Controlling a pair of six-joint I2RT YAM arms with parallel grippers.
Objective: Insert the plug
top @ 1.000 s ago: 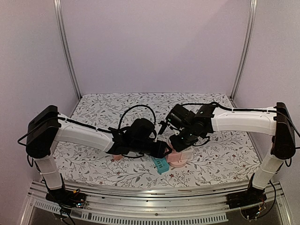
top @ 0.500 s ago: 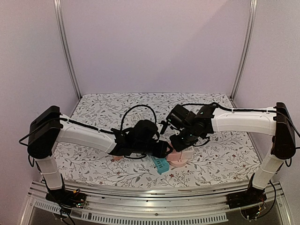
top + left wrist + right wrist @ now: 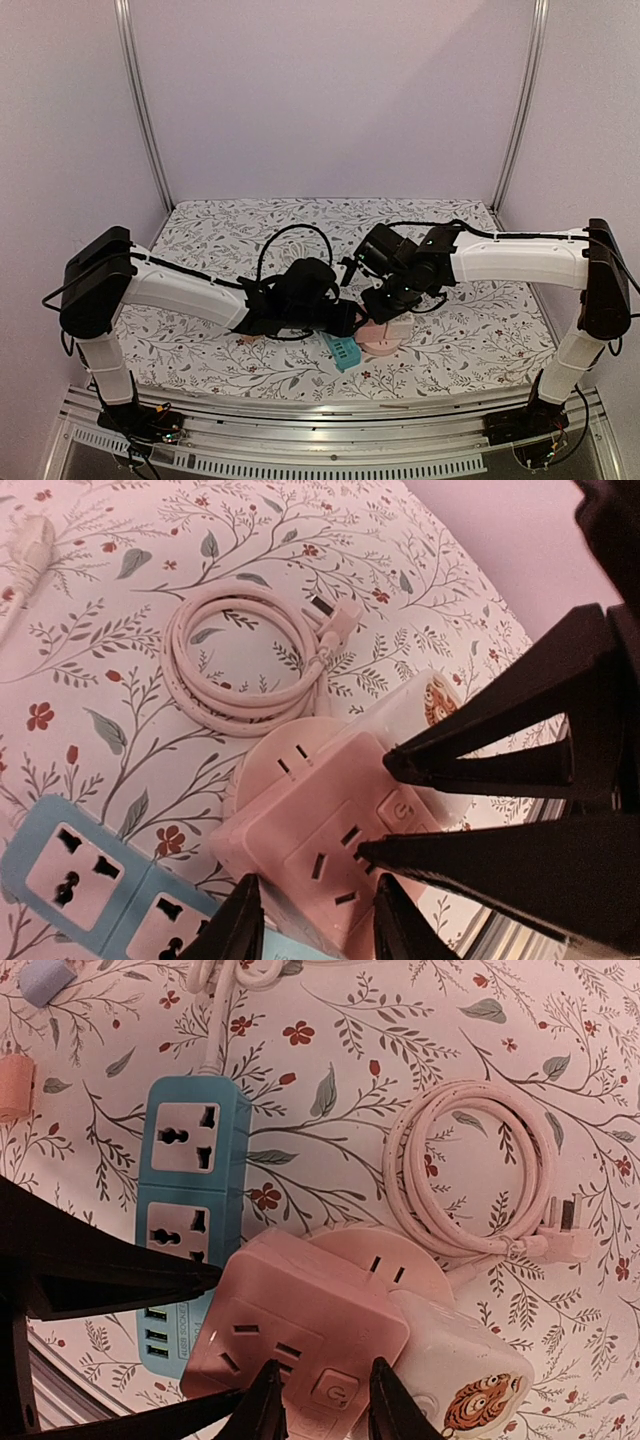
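Left gripper [image 3: 320, 925] and right gripper [image 3: 322, 1405] both spread, holding nothing, crowded over the pink socket block [image 3: 300, 1310]. Plug [image 3: 566, 1246] lies loose on the cloth [image 3: 520, 1040] at the end of its coiled cable [image 3: 405, 1175], just beside the block. Risks: grippers clash (very tight here), block gets shoved, coil drags on pickup

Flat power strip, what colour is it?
The power strip is light blue, clearest in the right wrist view.
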